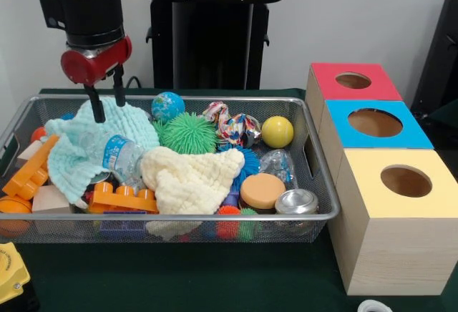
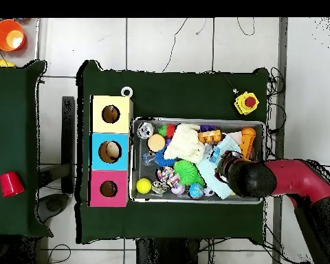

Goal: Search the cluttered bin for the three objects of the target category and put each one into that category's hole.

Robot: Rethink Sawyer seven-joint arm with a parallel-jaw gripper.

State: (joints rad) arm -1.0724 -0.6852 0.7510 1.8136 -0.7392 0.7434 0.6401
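The wire mesh bin (image 1: pixel 315 216) is full of toys and also shows in the overhead view (image 2: pixel 134 165). A crushed clear bottle with a blue label (image 1: pixel 122 156) lies between a pale blue cloth (image 1: pixel 79 144) and a cream cloth (image 1: pixel 192 177). A second crinkly clear bottle (image 1: pixel 278 163) lies at the bin's right side. No third bottle shows. My gripper (image 1: pixel 110 111) is open and empty, with its tips at the blue cloth, just above and behind the labelled bottle. The sky-blue box with the round hole (image 1: pixel 376 122) stands right of the bin, and shows in the overhead view (image 2: pixel 109 151).
A red-topped box (image 1: pixel 353 81) and a yellow-topped box (image 1: pixel 405 181) flank the blue one. The bin also holds a shiny metal can (image 1: pixel 296 201), a green spiky ball (image 1: pixel 187 133), a yellow ball (image 1: pixel 277 132), a globe ball (image 1: pixel 167 106) and orange bricks (image 1: pixel 123 198).
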